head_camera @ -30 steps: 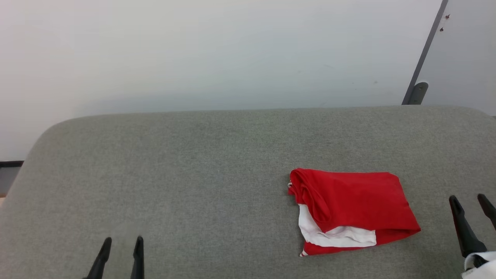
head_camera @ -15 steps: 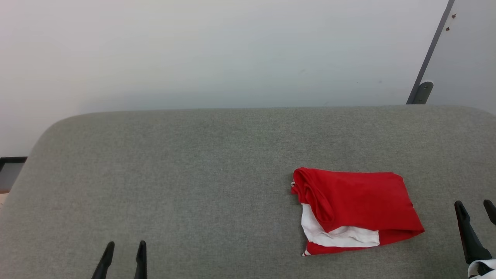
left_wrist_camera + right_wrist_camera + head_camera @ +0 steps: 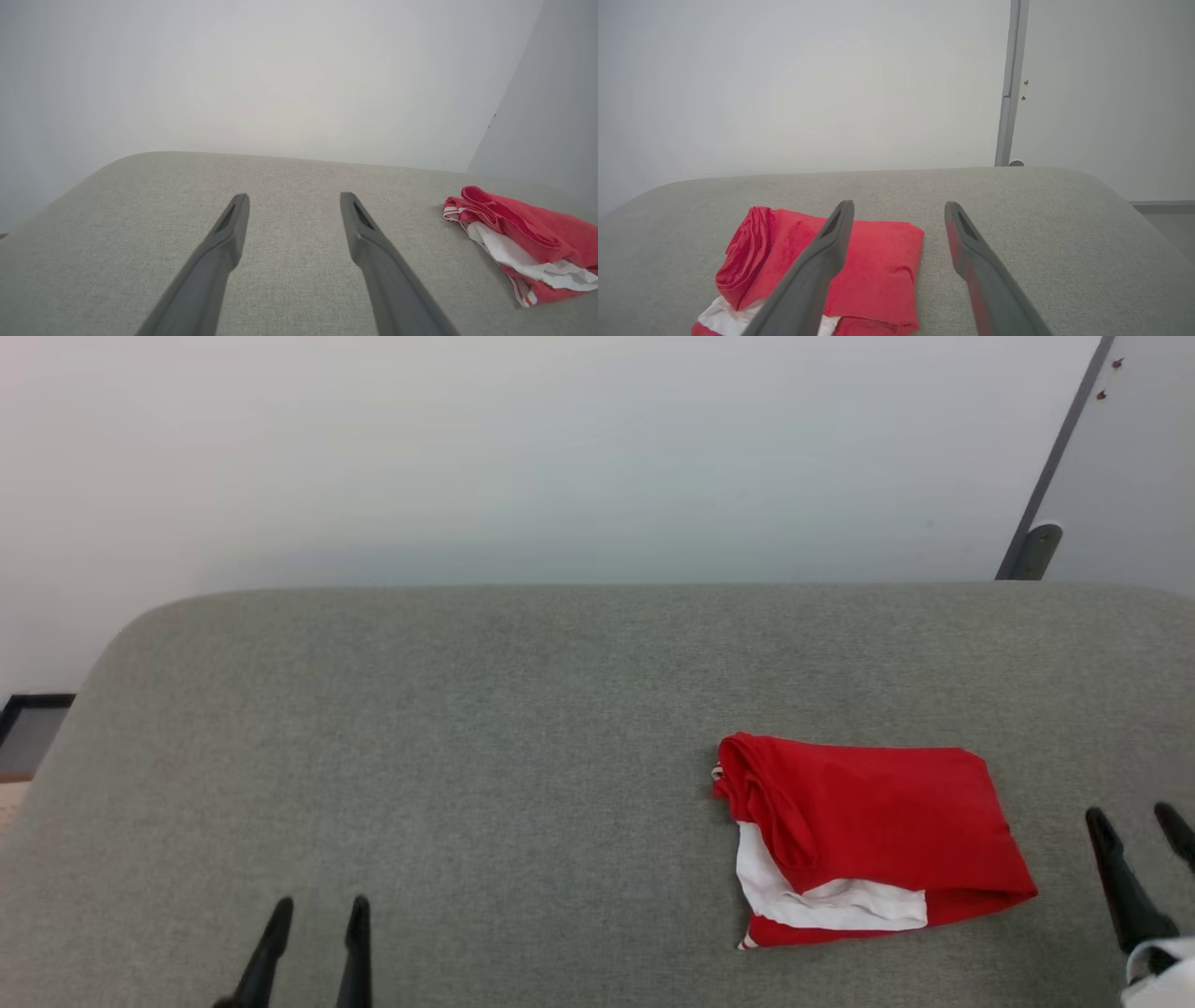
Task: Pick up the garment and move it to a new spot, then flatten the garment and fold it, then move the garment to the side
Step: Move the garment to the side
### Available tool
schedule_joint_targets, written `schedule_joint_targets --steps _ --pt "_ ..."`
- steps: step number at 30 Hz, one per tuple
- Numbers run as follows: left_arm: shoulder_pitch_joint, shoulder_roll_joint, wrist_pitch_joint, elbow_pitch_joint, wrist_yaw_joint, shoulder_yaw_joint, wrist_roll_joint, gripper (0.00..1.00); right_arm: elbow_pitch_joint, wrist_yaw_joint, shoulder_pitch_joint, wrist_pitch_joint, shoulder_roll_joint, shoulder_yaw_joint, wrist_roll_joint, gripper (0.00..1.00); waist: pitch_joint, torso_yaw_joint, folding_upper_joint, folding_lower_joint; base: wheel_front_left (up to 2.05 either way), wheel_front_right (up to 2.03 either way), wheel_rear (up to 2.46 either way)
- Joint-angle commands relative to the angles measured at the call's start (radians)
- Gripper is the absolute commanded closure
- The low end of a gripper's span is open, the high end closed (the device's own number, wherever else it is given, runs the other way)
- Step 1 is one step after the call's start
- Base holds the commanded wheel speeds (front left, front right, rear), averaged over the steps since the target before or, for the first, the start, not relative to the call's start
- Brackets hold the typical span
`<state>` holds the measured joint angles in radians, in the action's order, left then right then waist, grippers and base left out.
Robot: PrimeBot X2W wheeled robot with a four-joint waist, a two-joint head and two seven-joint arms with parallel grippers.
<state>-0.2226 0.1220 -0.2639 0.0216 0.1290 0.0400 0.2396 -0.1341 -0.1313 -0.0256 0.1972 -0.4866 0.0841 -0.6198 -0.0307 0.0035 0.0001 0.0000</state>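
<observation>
The garment (image 3: 873,831) lies folded into a compact red bundle on the right part of the grey upholstered surface (image 3: 467,728), a white panel and striped trim showing at its near edge. It also appears at the right of the left wrist view as the garment (image 3: 528,238) and at the lower left of the right wrist view as the garment (image 3: 873,266). My left gripper (image 3: 317,911) hovers open over bare fabric at the lower left, far from it. My right gripper (image 3: 1131,818) stands open just right of the bundle, holding nothing.
The surface's rounded far edge meets a plain pale wall (image 3: 560,457). A grey door frame with a small stopper (image 3: 1036,543) stands at the back right. The left corner of the surface curves off near a dark floor strip (image 3: 28,723).
The head camera has shifted, sliding the whole scene slightly right and up. Both grippers stay open and keep their places beside the resting garment.
</observation>
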Motion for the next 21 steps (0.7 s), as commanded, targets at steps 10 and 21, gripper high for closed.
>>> schedule_joint_targets --steps 10,21 --pt "0.15 -0.011 0.0 -0.018 0.002 -0.064 0.004 0.0 -0.082 0.001 0.284 -0.365 -0.119 0.112 -0.05 0.0 0.114 0.019 -0.0001 0.0 0.0 0.0 0.0" --pt "0.286 -0.023 0.0 -0.047 0.002 -0.122 -0.012 0.0 -0.205 0.001 0.533 -1.058 -0.22 0.268 -0.28 0.0 0.252 0.044 -0.0001 0.0 0.0 0.0 0.0"
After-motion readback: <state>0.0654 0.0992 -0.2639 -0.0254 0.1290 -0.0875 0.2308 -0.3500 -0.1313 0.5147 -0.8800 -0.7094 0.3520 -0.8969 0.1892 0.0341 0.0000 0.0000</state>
